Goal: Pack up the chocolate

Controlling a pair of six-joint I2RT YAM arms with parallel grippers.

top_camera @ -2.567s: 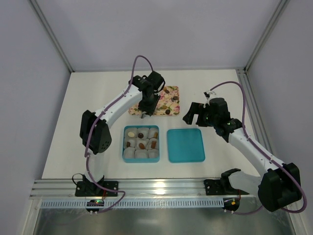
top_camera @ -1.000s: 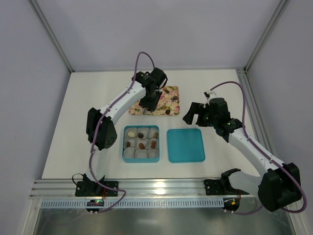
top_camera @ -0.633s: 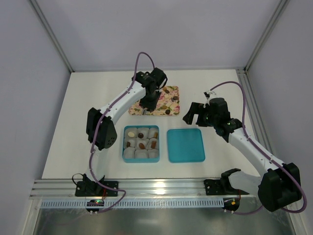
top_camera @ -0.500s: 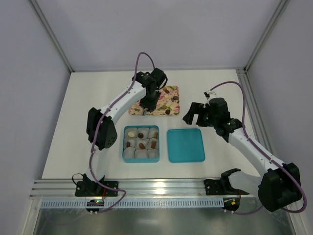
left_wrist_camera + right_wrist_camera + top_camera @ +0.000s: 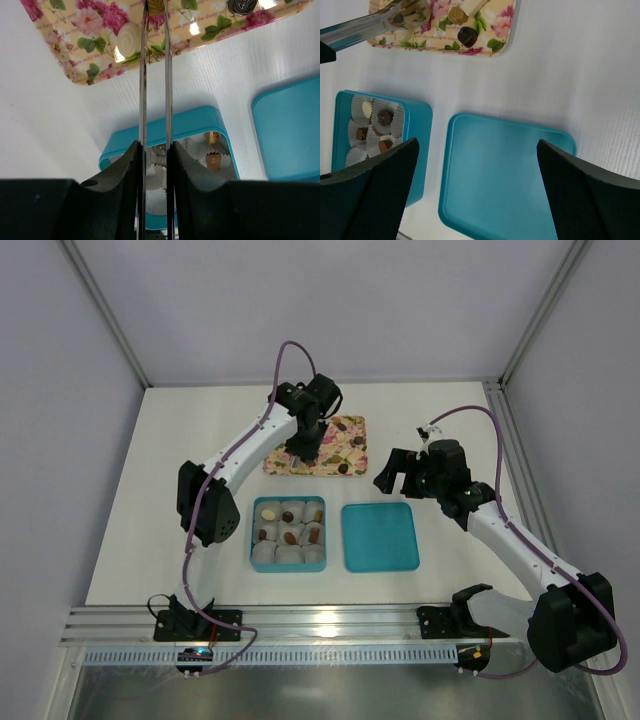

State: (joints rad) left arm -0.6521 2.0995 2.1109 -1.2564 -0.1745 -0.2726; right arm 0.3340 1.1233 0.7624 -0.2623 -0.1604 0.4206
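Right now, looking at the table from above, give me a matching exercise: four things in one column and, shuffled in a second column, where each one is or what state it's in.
Things
1. floral tray
2. teal box
3. teal lid
4. right jaws

Places or states
A. wide open, gripping nothing
B. lined with paper cups, some holding chocolate
C. farthest back, loose pieces on it
D. flat and bare, right of the box

Pairs: 1-C, 2-B, 3-D, 4-A
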